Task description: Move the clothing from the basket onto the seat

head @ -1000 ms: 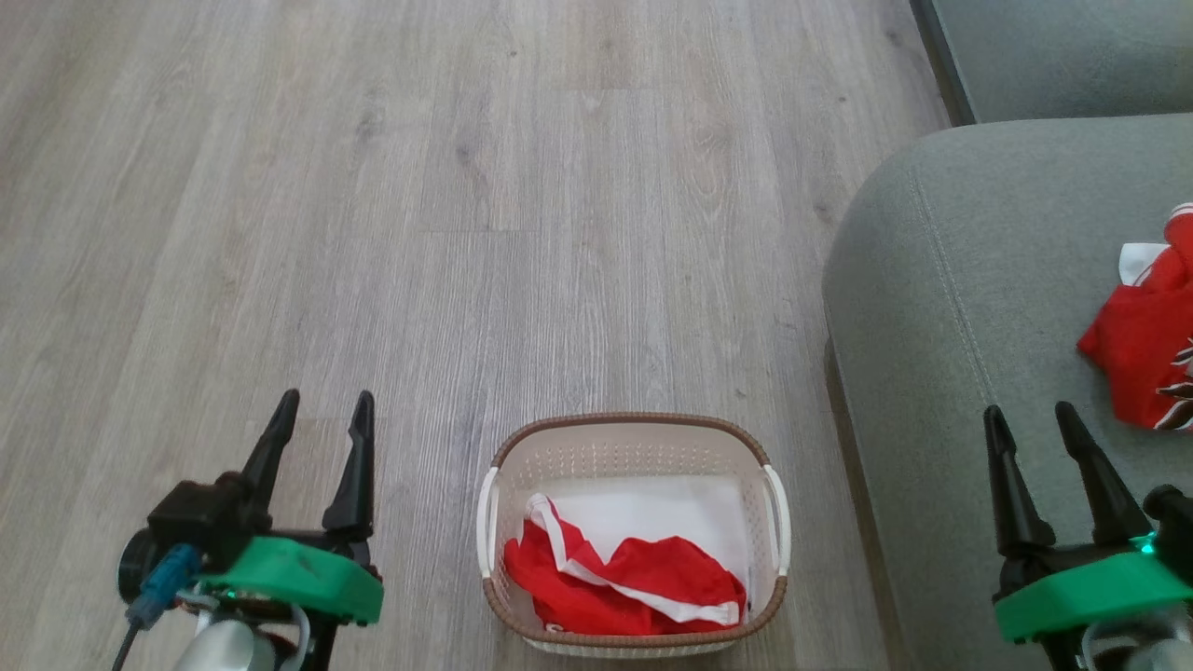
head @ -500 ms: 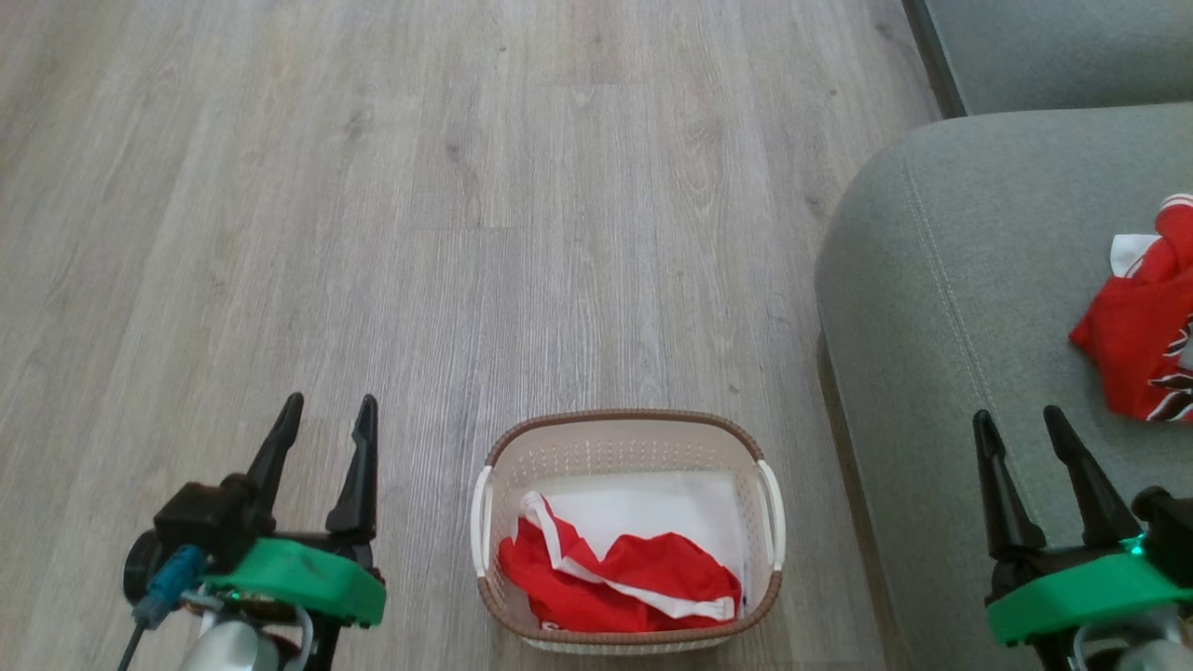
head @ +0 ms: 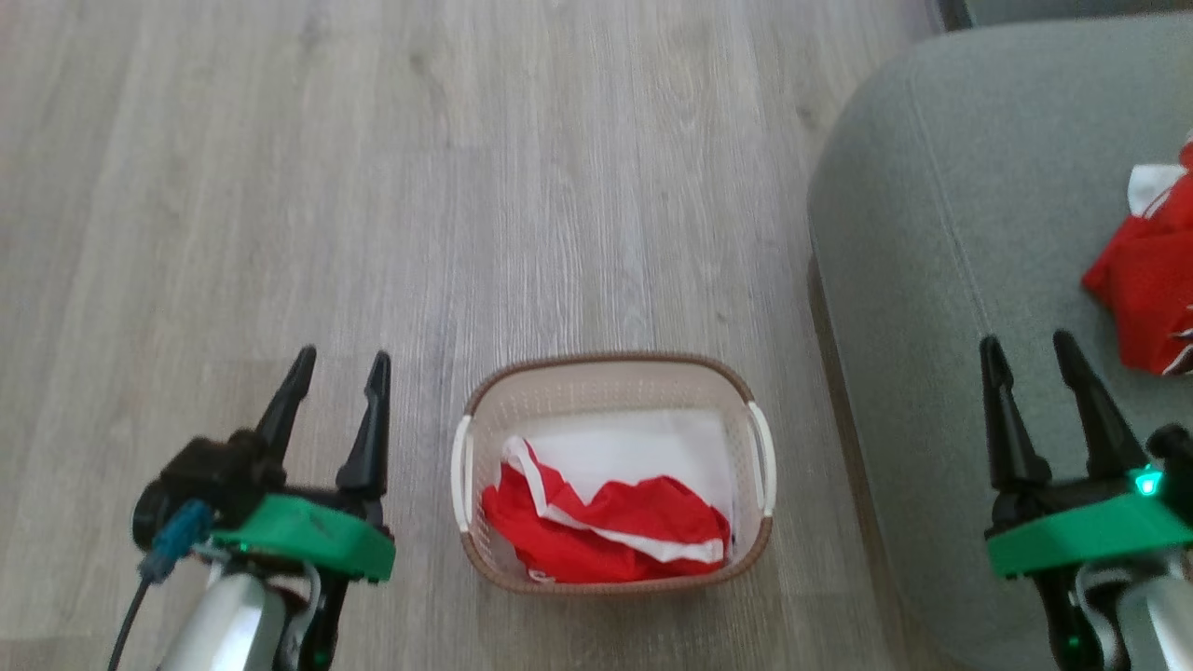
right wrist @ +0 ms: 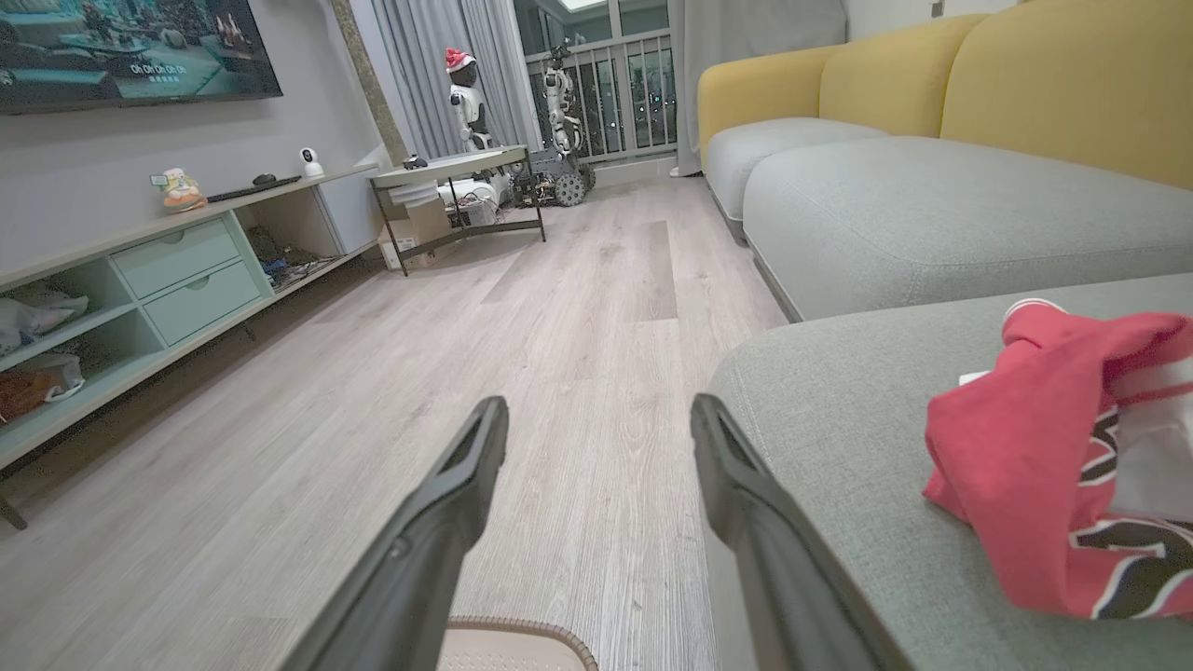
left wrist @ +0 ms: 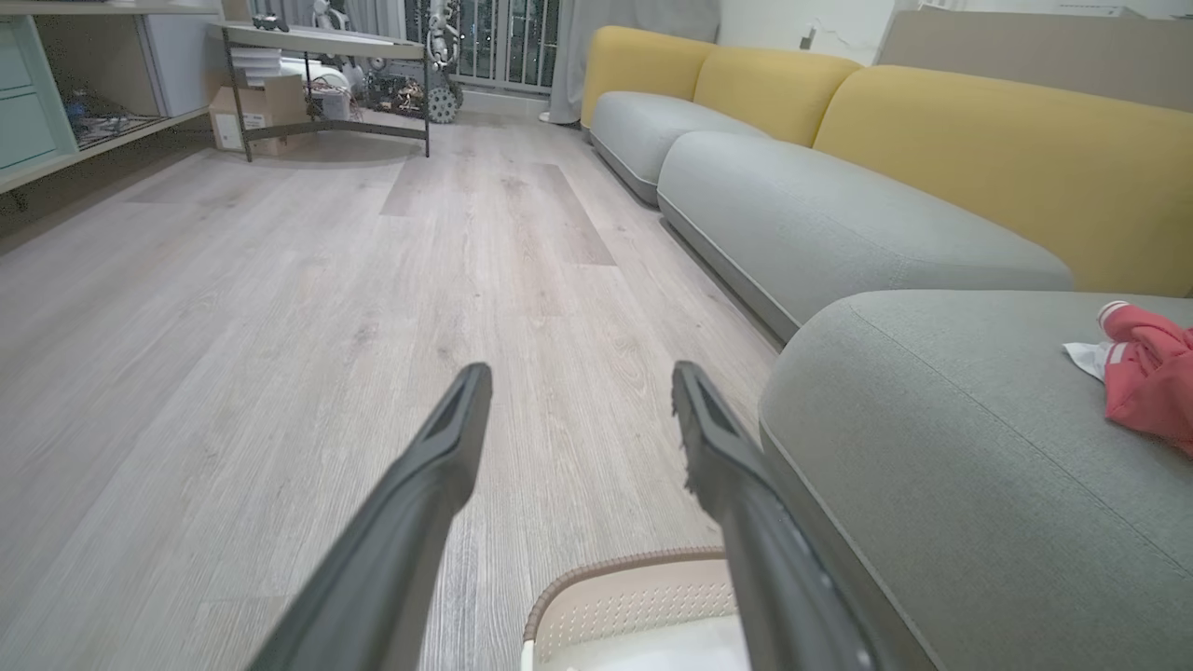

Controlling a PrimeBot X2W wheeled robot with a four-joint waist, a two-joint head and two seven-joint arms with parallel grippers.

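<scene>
Head camera view shifts downward, basket (head: 606, 358) now sits higher and slightly further left in frame, seat (head: 932, 233) reaches the top edge, left claw (head: 341, 358) and right claw (head: 1026, 341) both show higher

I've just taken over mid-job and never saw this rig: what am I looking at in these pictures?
One picture looks down from the robot's head; the other two look along each arm's fingers from wrist cameras. The dark forks are the left gripper and right gripper, both open, holding nothing. The basket stands on the wooden floor between them with a red garment inside. A red jersey already lies on the grey seat, at the robot's right.
</scene>
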